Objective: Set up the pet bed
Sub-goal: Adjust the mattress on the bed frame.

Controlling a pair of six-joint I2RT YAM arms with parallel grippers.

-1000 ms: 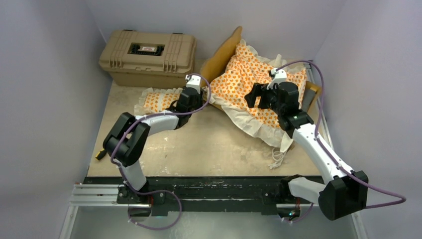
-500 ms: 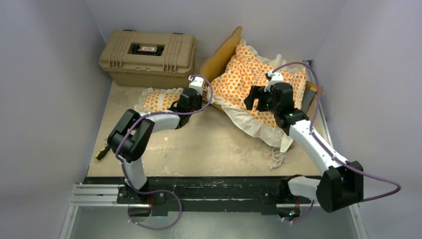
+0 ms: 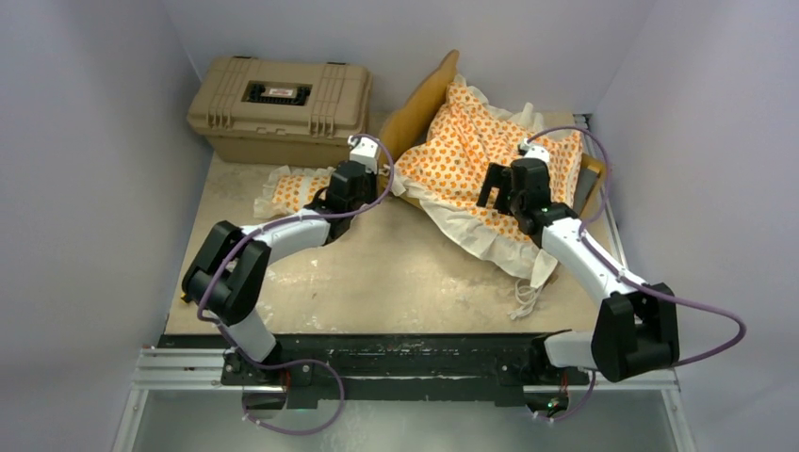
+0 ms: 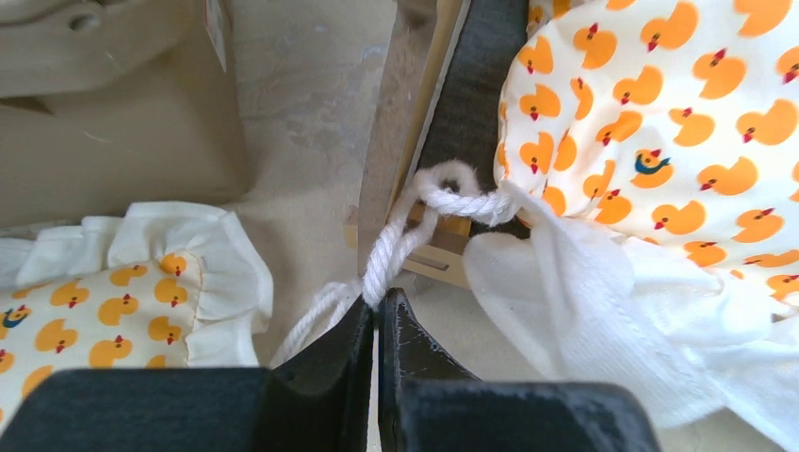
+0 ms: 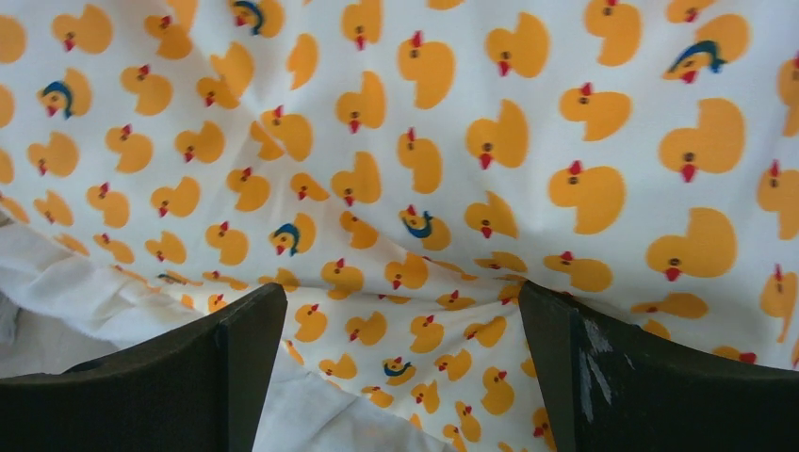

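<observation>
Your table (image 3: 377, 273) carries everything toward its far edge. The mattress (image 3: 462, 151) is the biggest piece. It lies rumpled and askew over the frame near the far right corner, and its white ruffle spills onto the table on the near side. The tan case (image 3: 278, 108) sits shut in the far left corner. The frame (image 3: 421, 99) is mostly covered. You can see its wooden headboard tilted up along the mattress's left side, and a bit of rail by the right edge. The pillow (image 3: 301, 188) lies flat on the table just in front of the case. It is left of the frame and not on the bed.

Your right gripper (image 5: 400, 292) is down over the middle of the mattress with its jaws spread wide and nothing between them. The duck-print cloth puckers between the fingertips. Whether they press on it you cannot tell.

Your left gripper (image 4: 379, 306) is at the frame's near left corner, between pillow and mattress. Its jaws are closed, pinching the cord (image 4: 396, 245). This twisted white cord runs up from the fingertips to a loop at the mattress corner, crossing the frame's wooden rail. A second bunch of white strings (image 3: 523, 297) trails from the ruffle near the front edge.
</observation>
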